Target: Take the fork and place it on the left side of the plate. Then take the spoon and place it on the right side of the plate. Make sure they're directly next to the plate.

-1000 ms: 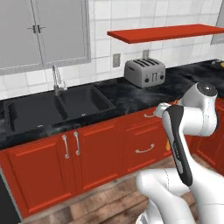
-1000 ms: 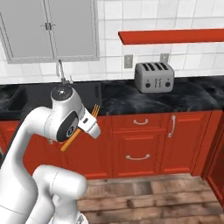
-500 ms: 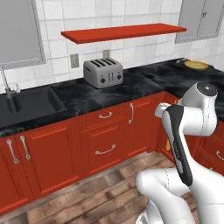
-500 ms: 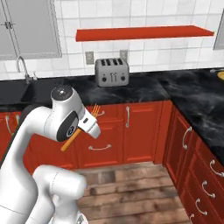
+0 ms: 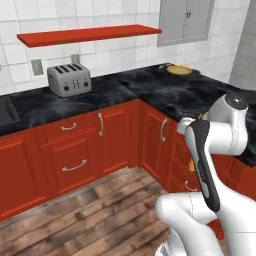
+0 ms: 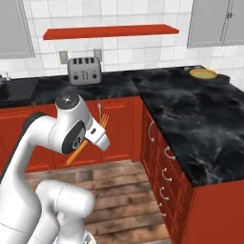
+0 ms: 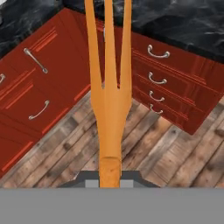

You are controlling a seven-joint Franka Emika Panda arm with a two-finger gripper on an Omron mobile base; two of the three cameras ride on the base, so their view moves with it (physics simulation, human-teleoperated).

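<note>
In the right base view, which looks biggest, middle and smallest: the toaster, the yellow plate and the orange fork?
1. Fork, but it's nearest the camera, so that may fool you.
2. Toaster.
3. Plate, farthest away.

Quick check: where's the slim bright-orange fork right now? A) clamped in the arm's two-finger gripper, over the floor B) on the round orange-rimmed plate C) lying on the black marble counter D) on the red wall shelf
A: the slim bright-orange fork runs out of the shut gripper, tines forward, with wooden floor and red cabinets behind it; the round orange-rimmed plate sits far off on the counter.
</note>
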